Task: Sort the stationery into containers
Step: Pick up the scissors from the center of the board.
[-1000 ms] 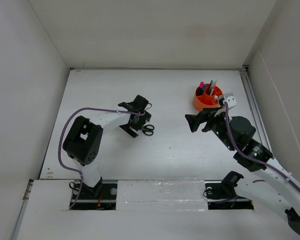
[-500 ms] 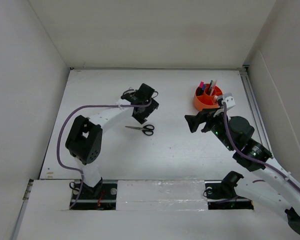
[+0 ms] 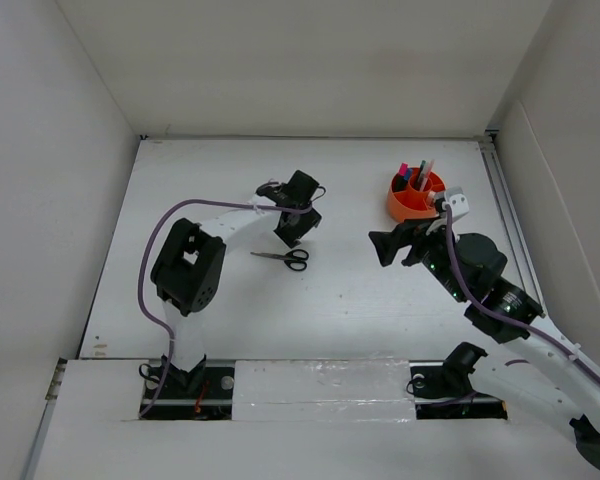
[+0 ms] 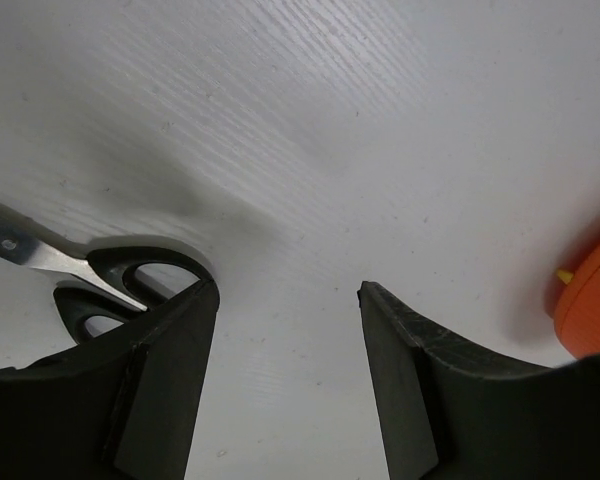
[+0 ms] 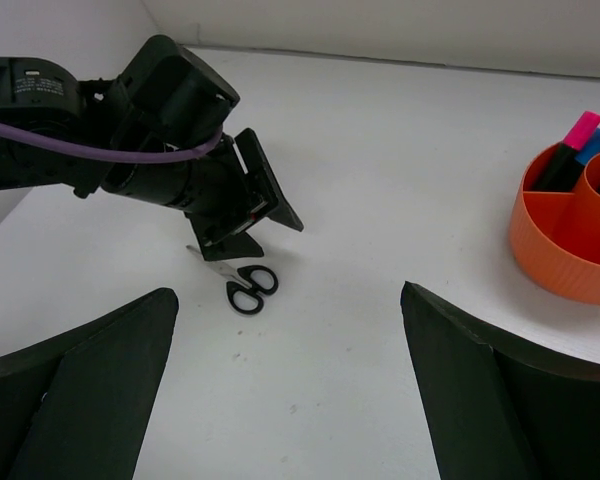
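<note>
Black-handled scissors (image 3: pixel 283 258) lie flat on the white table near its middle; they also show in the right wrist view (image 5: pixel 242 286) and, at the left edge, in the left wrist view (image 4: pixel 100 277). My left gripper (image 3: pixel 294 232) is open and empty, just above and behind the scissors, with bare table between its tips (image 4: pixel 288 290). My right gripper (image 3: pixel 388 246) is open and empty, off to the right of the scissors (image 5: pixel 290 300). The round orange pot (image 3: pixel 415 196) holds pens and pink- and blue-capped markers (image 5: pixel 580 135).
The orange pot's edge shows at the right of the left wrist view (image 4: pixel 592 300). White walls enclose the table at the back and both sides. A purple cable (image 3: pixel 185 210) runs along the left arm. The right arm reaches in from the lower right.
My left gripper has moved a short way from over the scissors to just behind them, near the handles. The scissors lie uncovered. The right arm has not moved.
</note>
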`<move>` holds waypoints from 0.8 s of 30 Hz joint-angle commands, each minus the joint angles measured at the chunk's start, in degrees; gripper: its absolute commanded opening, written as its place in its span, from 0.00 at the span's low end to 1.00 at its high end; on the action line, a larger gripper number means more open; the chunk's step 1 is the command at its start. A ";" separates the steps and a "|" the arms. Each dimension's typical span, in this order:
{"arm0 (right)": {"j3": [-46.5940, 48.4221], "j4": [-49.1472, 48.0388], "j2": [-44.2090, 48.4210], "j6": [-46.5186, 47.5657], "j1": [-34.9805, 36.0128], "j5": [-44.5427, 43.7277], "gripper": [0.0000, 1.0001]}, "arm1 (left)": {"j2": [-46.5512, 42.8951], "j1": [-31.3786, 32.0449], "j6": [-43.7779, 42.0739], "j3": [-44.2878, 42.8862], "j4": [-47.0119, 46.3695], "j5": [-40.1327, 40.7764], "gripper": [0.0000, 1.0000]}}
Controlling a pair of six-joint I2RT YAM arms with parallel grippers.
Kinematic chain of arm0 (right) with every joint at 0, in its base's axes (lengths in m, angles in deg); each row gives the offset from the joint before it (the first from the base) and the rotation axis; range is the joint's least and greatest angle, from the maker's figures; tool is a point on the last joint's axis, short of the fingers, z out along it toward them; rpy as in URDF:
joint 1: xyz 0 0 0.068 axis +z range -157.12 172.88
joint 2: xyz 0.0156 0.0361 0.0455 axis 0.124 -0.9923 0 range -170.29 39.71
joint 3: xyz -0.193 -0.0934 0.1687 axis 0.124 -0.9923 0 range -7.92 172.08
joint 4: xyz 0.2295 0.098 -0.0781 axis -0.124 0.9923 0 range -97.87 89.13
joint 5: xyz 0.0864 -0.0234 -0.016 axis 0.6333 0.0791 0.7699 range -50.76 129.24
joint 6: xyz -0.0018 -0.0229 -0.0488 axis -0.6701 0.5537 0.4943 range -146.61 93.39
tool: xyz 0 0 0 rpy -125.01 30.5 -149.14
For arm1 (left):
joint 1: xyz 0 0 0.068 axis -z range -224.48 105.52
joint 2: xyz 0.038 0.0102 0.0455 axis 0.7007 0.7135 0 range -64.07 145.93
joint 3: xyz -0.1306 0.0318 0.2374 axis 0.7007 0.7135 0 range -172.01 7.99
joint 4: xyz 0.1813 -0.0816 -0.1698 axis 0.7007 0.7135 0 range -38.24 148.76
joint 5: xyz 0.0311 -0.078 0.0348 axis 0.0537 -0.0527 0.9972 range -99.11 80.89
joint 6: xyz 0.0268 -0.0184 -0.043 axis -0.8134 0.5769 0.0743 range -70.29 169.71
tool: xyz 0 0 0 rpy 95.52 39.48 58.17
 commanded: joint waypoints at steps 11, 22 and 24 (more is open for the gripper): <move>-0.32 -1.86 0.38 -0.37 0.59 -0.57 0.99 | -4.78 0.03 1.61 4.47 1.51 0.41 0.50; -0.32 -2.38 0.38 -0.37 0.59 -0.57 0.99 | -3.65 -0.50 2.14 5.00 2.13 1.64 0.45; -0.32 -2.38 0.38 -0.37 0.59 -0.57 0.99 | -3.65 -0.50 2.14 5.00 1.61 1.64 0.41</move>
